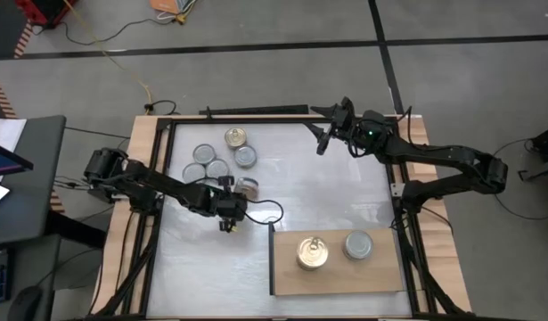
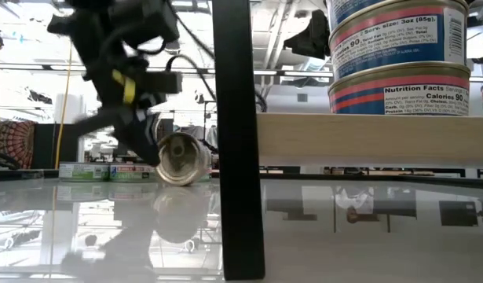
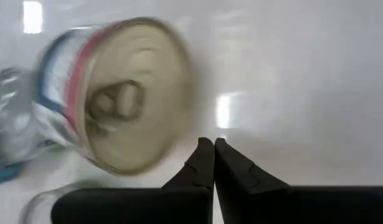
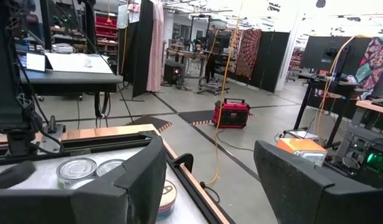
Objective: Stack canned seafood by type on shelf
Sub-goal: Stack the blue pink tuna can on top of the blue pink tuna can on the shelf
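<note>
We judge the tipped tin, on its side on the table just beside the left gripper, rigid, smooth and apt to roll; it is best pinched across its flat faces. That gripper's fingers meet on nothing. The right gripper waits parted just right of centre. The shelf carries one stack and a single tin.

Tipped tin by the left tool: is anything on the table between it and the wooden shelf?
Nothing visible. The tipped tin lies on its side beside the shut, empty left tool, and bare table runs to the shelf.
</note>
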{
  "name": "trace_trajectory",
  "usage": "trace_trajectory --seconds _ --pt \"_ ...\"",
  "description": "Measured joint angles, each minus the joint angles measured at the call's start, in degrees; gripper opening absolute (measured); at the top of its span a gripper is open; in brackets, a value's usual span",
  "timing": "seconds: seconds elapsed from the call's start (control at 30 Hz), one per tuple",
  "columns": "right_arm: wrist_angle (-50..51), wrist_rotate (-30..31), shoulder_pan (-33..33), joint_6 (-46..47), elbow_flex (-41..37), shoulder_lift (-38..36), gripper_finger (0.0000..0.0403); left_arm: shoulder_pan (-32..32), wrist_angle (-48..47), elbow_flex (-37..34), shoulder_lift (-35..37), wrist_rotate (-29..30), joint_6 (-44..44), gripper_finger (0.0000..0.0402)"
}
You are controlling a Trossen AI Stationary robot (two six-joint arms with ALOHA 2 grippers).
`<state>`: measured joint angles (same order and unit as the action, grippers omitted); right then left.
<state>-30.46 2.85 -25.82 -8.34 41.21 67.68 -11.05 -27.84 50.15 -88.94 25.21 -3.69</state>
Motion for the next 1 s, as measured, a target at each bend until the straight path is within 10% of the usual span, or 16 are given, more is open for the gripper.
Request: trace_trajectory --seconds 0.37,0.77,1.0 --pt "1.32 -5.33 -0.20 0.61 0.00 -0.24 0.0272 2.78 -12.56 14.63 0.07 2.51 -6.86 0.0063" --pt "11.67 -6.19 0.13 1.68 -0.02 -5.95 0.0272 14.53 -2.73 14.60 0.01 -12.04 5.59 0.0299" --pt "12.73 -6.19 1.57 2.51 -0.06 -5.46 0.0272 20.70 -1.45 13.95 -1.57 -27.08 8.50 0.0337"
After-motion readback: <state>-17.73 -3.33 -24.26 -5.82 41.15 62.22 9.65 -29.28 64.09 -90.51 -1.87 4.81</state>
